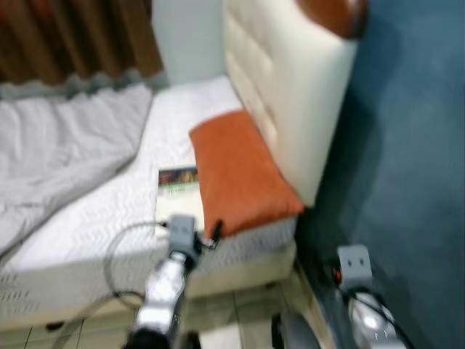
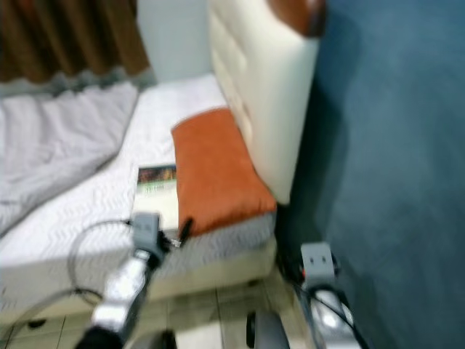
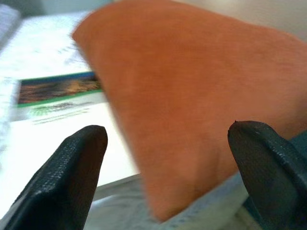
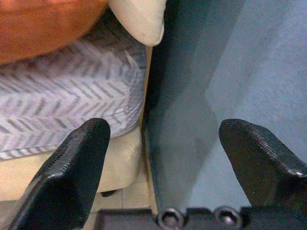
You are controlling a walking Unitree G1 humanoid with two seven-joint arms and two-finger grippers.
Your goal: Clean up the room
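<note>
The left pincer, wide open and empty, nears the orange pillow on the bed; closing carelessly could snag the magazine just beside it.

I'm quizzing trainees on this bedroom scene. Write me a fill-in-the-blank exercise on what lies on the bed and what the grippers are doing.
1. The pillow leaning against the headboard is ____ in colour.
2. The booklet lies on the mattress, partly tucked under the ____.
3. The left gripper points at the pillow with its fingers ____.
4. The right gripper, also open, faces the gap between the bed and the ____ wall.

Missing words: orange; pillow; open; blue
</note>
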